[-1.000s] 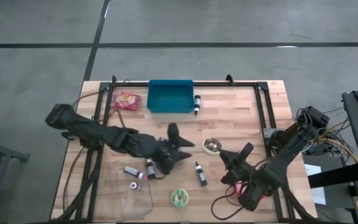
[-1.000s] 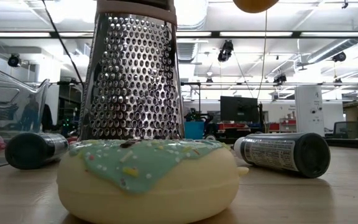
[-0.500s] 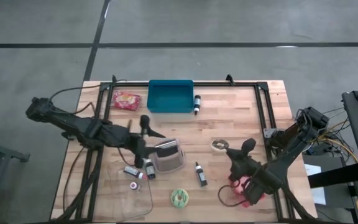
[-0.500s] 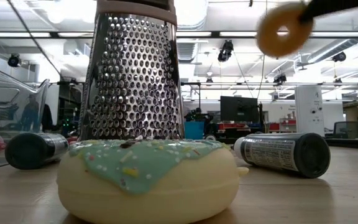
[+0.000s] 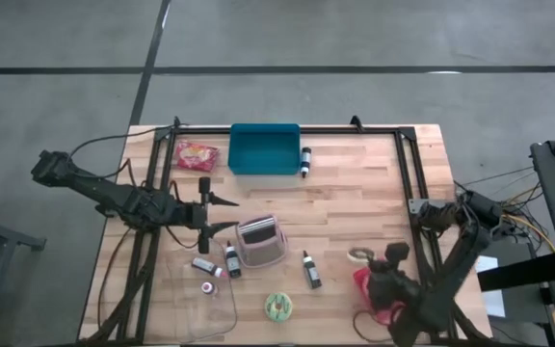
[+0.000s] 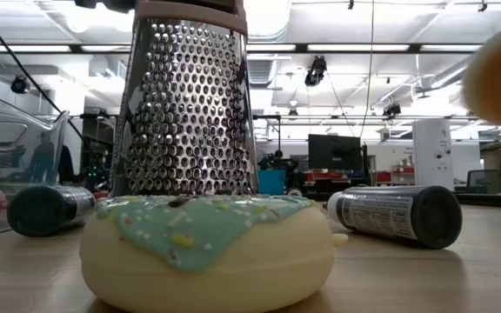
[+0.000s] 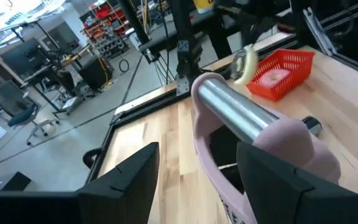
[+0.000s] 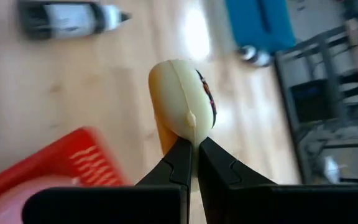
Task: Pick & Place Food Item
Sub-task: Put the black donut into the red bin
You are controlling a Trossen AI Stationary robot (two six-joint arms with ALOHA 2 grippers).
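My right gripper [image 5: 371,258] is shut on a cream ring donut [image 5: 360,255] with dark icing, which also shows in the right wrist view [image 8: 182,93] and blurred in the low view [image 6: 498,74]. It hangs just beyond the far edge of a red basket [image 5: 372,289]. The basket holds a pink donut [image 7: 272,77]. My left gripper [image 5: 222,213] is open and empty, left of the metal grater [image 5: 261,241], whose pink handle [image 7: 291,140] shows between its fingers [image 7: 126,180]. A green-iced donut [image 5: 278,306] lies flat near the front edge. My right gripper pinches the cream donut's rim [image 8: 189,135] between its two fingertips. The ring stands on edge beyond the fingertips, in line with them. The donut is lifted clear of the table, beside the red basket [image 8: 61,165].
A blue bin [image 5: 263,149] and a red snack packet [image 5: 196,154] sit at the far edge. Small dark bottles [image 5: 311,270] lie by the bin [image 5: 305,159], right of the grater and left of it [image 5: 231,260]. A clear container [image 5: 200,289] stands near left.
My left gripper has drawn back from over the grater toward the table's left edge; the grater stays standing in place. My right gripper has carried the cream donut toward the table's near right, to the red basket, clear of the table.
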